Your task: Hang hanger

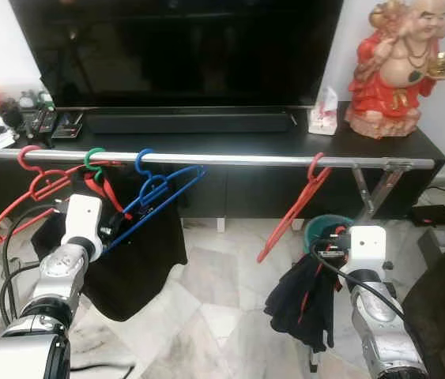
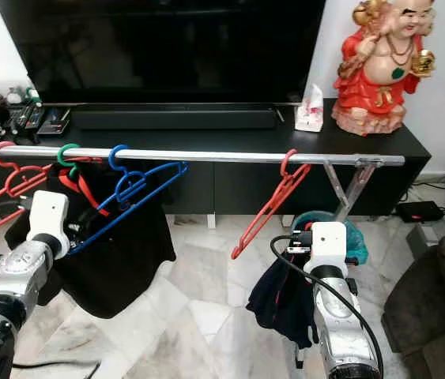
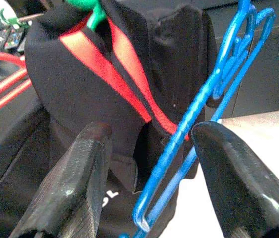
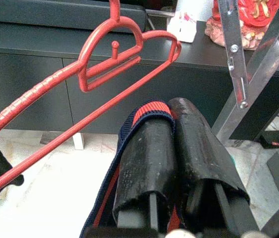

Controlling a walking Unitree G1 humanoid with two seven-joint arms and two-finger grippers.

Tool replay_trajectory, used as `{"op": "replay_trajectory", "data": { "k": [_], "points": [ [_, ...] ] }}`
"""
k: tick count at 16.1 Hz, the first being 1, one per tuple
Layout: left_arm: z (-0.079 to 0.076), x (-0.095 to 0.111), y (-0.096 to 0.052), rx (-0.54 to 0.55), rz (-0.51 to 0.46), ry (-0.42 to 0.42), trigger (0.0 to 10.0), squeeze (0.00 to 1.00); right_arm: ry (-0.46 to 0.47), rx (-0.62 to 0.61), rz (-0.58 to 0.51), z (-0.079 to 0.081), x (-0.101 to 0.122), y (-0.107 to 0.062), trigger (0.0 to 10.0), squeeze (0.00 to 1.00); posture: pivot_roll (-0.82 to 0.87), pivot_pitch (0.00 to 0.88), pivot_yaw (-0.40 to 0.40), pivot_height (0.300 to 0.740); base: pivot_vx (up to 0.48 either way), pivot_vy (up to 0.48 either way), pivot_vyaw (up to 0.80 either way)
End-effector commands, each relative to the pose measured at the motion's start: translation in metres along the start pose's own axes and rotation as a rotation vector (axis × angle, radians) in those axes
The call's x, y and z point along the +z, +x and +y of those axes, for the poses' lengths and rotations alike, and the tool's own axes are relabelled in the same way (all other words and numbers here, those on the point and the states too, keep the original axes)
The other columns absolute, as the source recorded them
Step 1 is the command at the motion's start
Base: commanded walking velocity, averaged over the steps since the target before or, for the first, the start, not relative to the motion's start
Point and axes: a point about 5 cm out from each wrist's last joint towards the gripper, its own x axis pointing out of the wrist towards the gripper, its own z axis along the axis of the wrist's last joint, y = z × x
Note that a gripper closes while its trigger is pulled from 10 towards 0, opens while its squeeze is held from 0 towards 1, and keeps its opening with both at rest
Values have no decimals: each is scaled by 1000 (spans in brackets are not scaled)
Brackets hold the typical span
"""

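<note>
Rail: a silver rail (image 1: 230, 159) runs level across the head views, in front of a black TV bench (image 1: 412, 146).
Blue hanger: the blue hanger (image 1: 163, 193) is hooked over the rail between a green hook (image 1: 93, 160) and the rail's middle; its long axis slopes from upper right, near the rail, down to the lower left.
Left pincer: the left pincer (image 3: 151, 183) is open, one finger on each side of the blue hanger's lower bars; whether a pad touches the plastic cannot be told.
Left wrist view: up close, the blue bars cross the gap between the fingers (image 3: 72, 183), and behind them hangs a black garment with red trim (image 3: 104, 84) on the green hook.
Right pincer: the right pincer (image 4: 171, 148) is closed on a dark cloth with a red and navy band (image 4: 146, 111), which drapes over its fingers.
Head views: that dark cloth (image 1: 305, 300) hangs in a bundle below the rail, beside the right arm.
Red hanger, right: a red hanger (image 1: 293, 209) hooks the rail towards its right end and tilts steeply, long axis running down to the left.
Red hanger, left: another red hanger (image 1: 28, 193) hangs at the rail's left end.
Bench top: a black TV (image 1: 182, 51), a red figurine (image 1: 392, 67) and a tissue pack (image 1: 323, 112).
</note>
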Motion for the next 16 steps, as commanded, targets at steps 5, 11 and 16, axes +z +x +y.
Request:
{"op": "replay_trajectory", "data": {
  "k": [5, 11, 16],
  "points": [
    [-36, 1, -5, -46, -146, -55, 10000, 0, 132, -165, 67, -17, -23, -10, 10000, 0, -218, 0, 11, 740, 0, 0, 0],
    [-47, 26, -8, -32, -295, -88, 10000, 0, 189, -180, 116, -13, -44, -23, 10000, 0, -215, 0, 21, 740, 0, 0, 0],
    [-52, 28, -8, -57, -288, -78, 10000, 0, 198, -174, 80, -12, -37, -19, 10000, 0, -216, 0, 21, 740, 0, 0, 0]
  ]
}}
